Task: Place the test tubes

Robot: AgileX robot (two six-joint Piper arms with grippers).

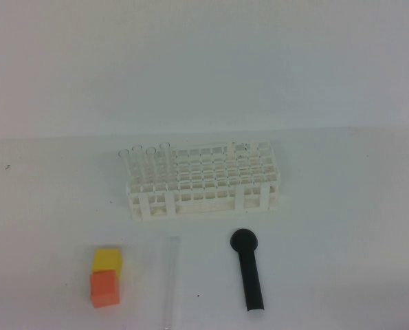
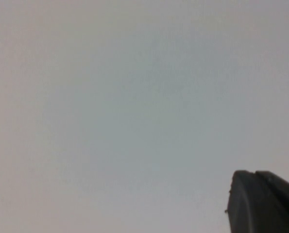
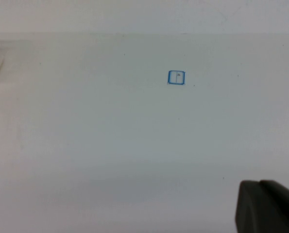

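The loose test tube (image 1: 170, 278) lies before the rack (image 1: 203, 180), its long axis toward the robot and probably nearer the left gripper (image 2: 263, 201) than the right gripper (image 3: 268, 206); both are outside the high view, and whether either is open cannot be told.

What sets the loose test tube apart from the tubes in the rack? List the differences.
Pose: the loose test tube lies flat on the table, while the racked tubes stand upright. Place: the loose test tube is between the orange cube and black tool; the racked tubes sit in the white rack's left end. Both look clear. The left gripper and right gripper, outside the high view, show only as dark corners in their wrist views.
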